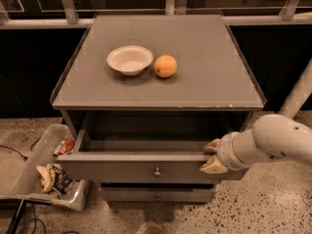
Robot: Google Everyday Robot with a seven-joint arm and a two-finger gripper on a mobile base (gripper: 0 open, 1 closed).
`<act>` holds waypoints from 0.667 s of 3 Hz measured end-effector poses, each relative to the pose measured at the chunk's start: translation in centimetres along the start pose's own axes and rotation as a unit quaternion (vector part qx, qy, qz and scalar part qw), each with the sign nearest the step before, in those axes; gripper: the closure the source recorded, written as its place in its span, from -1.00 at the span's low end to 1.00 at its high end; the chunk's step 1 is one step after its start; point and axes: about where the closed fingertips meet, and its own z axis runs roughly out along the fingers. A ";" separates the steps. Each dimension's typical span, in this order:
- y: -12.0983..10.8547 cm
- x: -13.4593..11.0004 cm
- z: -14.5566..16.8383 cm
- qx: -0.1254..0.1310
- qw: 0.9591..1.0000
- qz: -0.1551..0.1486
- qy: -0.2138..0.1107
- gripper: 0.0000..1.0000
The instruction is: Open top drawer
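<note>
You're looking at what seems an office-building test space: speckled terrazzo floor point(273, 204), metal-framed glazing point(68, 4) behind, a loose cable point(12, 150), a clear bin point(29, 172) of snack packets point(51, 177) beside the grey cabinet point(195, 57), and the gripper point(213, 155) at the right end of its top drawer point(122, 168).

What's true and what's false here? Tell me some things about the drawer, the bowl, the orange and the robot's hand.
1. The top drawer is pulled partly out. True.
2. The gripper is on the knob. False: it is at the drawer front's top edge, near its right end in the picture; the knob is free.
3. The orange lies inside the bowl. False: it sits beside the bowl on the cabinet top.
4. The bowl has nothing in it. True.
</note>
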 end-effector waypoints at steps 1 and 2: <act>0.0 0.0 0.0 0.000 1.000 0.000 0.000 0.18; 0.0 0.0 0.0 0.000 1.000 0.000 0.000 -0.30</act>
